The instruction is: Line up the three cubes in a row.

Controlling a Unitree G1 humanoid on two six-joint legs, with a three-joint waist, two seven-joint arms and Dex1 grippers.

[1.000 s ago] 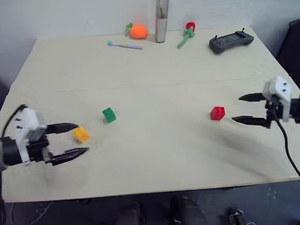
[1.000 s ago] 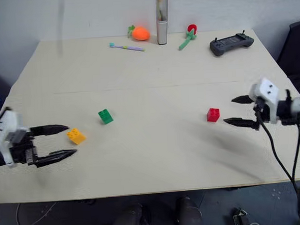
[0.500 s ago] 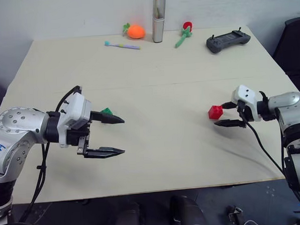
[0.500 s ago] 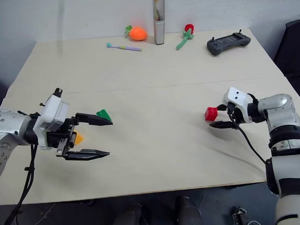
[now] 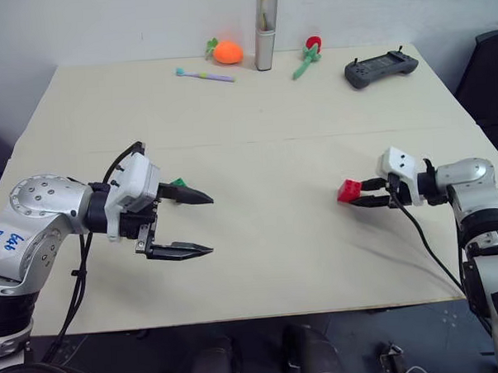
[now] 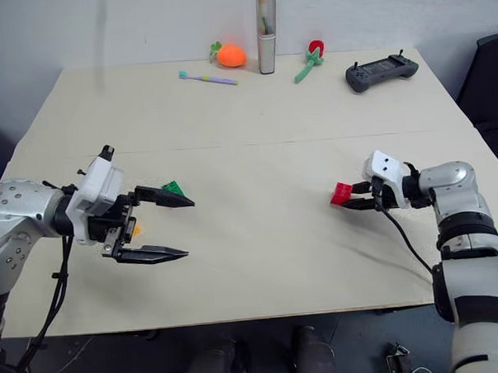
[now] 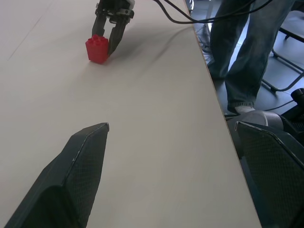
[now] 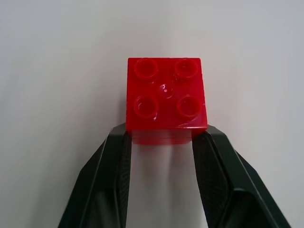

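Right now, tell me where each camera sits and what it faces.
Head pair: above, looking down on the table; both arms show.
Left wrist: along the open left tool, toward the red cube and a person's legs.
Right wrist: along the right tool, shut on the red cube.
All share the red cube.

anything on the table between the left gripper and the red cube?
Nothing: bare tabletop runs from the open left gripper across to the red cube, which the right gripper is shut on. Both eye views and the left wrist view show it.

Red cube (image 8: 165, 95) glossy plastic; table (image 5: 262, 103) matt, smooth.
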